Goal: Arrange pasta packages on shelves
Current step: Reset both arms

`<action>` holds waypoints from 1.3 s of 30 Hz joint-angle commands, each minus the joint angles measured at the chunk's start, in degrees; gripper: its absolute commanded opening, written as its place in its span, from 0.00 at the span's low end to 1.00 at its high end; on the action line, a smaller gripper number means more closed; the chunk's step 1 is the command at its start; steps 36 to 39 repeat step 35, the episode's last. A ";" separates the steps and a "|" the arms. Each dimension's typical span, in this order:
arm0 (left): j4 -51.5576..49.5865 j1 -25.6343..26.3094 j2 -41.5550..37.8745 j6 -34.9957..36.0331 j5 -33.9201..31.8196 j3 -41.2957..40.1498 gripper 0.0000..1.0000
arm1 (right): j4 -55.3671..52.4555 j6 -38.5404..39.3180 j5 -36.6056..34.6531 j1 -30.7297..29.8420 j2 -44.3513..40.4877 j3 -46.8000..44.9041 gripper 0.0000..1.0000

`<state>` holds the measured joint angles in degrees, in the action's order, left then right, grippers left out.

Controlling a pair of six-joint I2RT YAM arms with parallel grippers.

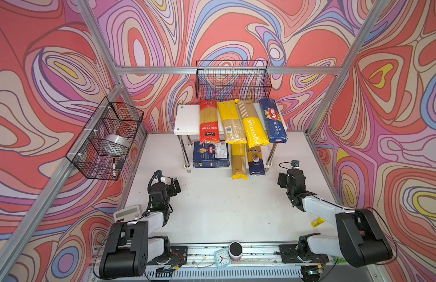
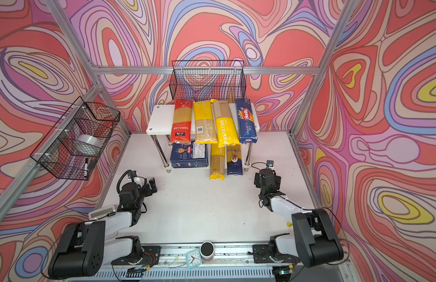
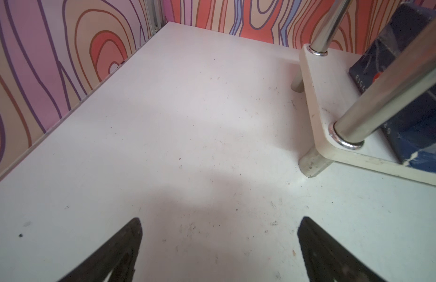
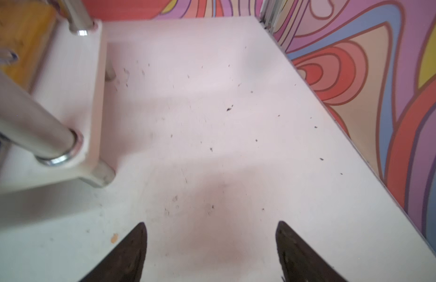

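Note:
The shelves (image 1: 187, 118) stand at the back of the table as a white two-tier rack. On the top board lie a red pasta package (image 1: 208, 122), a yellow one (image 1: 231, 123), a yellow PASTATIME bag (image 1: 253, 127) and a slim blue Barilla box (image 1: 273, 120). The lower board holds a wide blue Barilla box (image 1: 211, 156), a yellow pack (image 1: 238, 162) and a dark blue bag (image 1: 255, 160). My left gripper (image 3: 220, 219) is open and empty over bare table, in front of the rack's left leg. My right gripper (image 4: 212, 223) is open and empty by the right front leg (image 4: 33, 131).
A black wire basket (image 1: 233, 80) hangs on the back wall above the rack. Another basket (image 1: 90, 156) on the left wall holds a tape roll (image 1: 115, 144) and a marker. A calculator (image 1: 127, 212) lies by the table's left edge, and a clock (image 1: 222, 258) and a cylinder (image 1: 235, 250) sit along the front edge.

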<state>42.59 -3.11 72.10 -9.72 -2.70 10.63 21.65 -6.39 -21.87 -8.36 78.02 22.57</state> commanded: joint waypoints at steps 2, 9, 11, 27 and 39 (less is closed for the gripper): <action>9.44 -0.40 2.28 3.25 1.50 2.82 1.00 | 32.46 4.38 7.68 2.10 3.41 -5.75 0.98; 13.72 -0.31 16.23 5.16 5.80 7.87 1.00 | 58.59 5.39 12.71 5.99 21.84 -7.51 0.98; 6.84 -0.03 15.15 6.62 7.76 10.57 1.00 | 49.95 4.94 10.96 6.05 19.87 -4.69 0.98; 8.91 0.21 15.86 7.08 8.17 10.28 1.00 | 35.01 3.98 8.94 6.08 20.31 3.50 0.98; 9.01 0.17 15.88 7.07 8.15 10.28 1.00 | 35.09 4.08 8.99 6.21 20.24 3.48 0.99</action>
